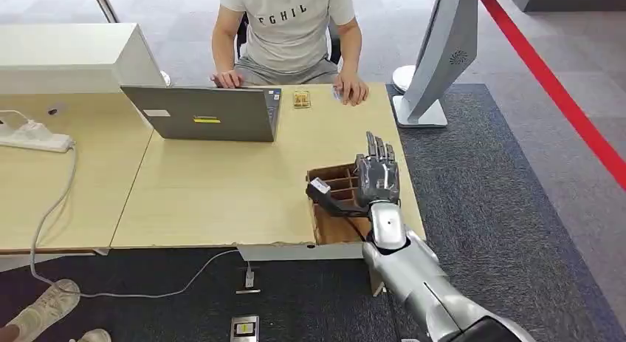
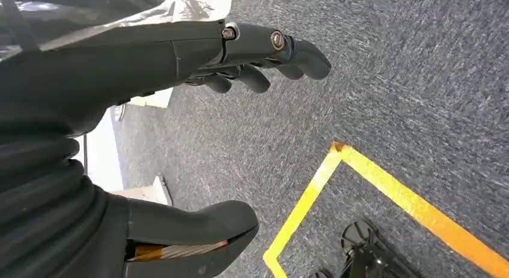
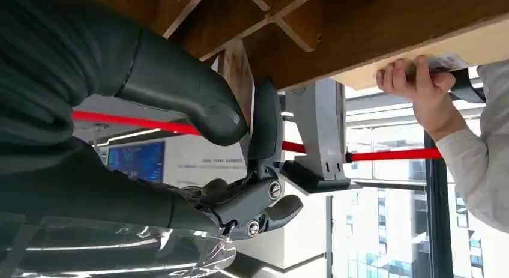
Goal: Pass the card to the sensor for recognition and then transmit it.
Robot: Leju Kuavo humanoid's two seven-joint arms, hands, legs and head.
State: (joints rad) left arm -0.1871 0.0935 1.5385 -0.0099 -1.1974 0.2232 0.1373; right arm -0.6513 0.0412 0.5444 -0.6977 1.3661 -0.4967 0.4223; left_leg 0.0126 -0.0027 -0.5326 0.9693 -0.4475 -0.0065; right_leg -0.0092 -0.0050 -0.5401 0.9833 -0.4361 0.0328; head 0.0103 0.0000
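**Right hand pinches the card above the divided box**

I take the wooden table (image 1: 221, 194) as my landmark. It is pale and wide, standing on dark grey carpet (image 1: 502, 179), with a red floor stripe (image 1: 561, 91) running off diagonally beyond its right end. A white stand-mounted panel (image 1: 435, 54) rises just off the table's far right corner. At the far edge a person (image 1: 288, 32) sits with both hands on the tabletop, behind a grey laptop (image 1: 207, 113) whose lid faces me. A white power strip (image 1: 33, 139) lies toward the table's left side, its cable trailing over the near edge to the floor.

At the table's near right corner sits a brown divided box (image 1: 336, 202). My right hand (image 1: 373, 183) is over it, fingers extended toward the far edge. In the right wrist view the thumb (image 3: 198, 104) and a finger (image 3: 264, 119) pinch the card (image 3: 240, 80), a thin piece with a pale brownish face, seen nearly edge-on, close to the box's dividers.

My left hand (image 2: 252, 56) hangs above carpet and a yellow floor line (image 2: 384, 188), fingers loosely apart, holding nothing.
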